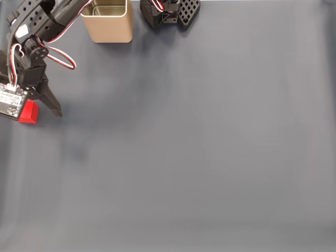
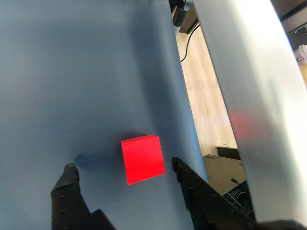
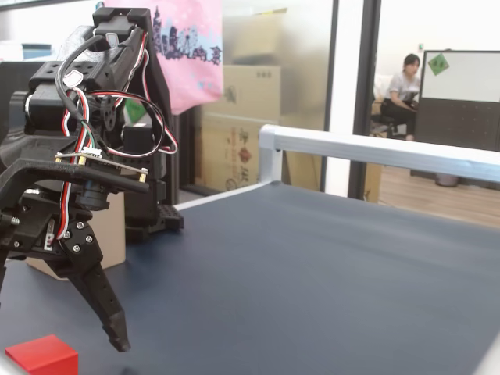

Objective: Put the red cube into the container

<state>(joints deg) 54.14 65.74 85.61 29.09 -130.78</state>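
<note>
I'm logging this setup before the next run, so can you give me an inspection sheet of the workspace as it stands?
Surface: dark blue-grey mat, bare across most of its area.
Job's things: red cube flat on the mat near its edge, ungrasped; tan container upright, open-topped, apart from the cube.
Clutter: nothing seen on the mat.
Grippers: gripper open, fingertips either side of the cube, not touching it in the wrist view.
Cables: red, white and black wires looped along the arm; black cable over its top.
Surroundings: metal rail along the table edge, cardboard boxes, a seated person behind glass.
</note>
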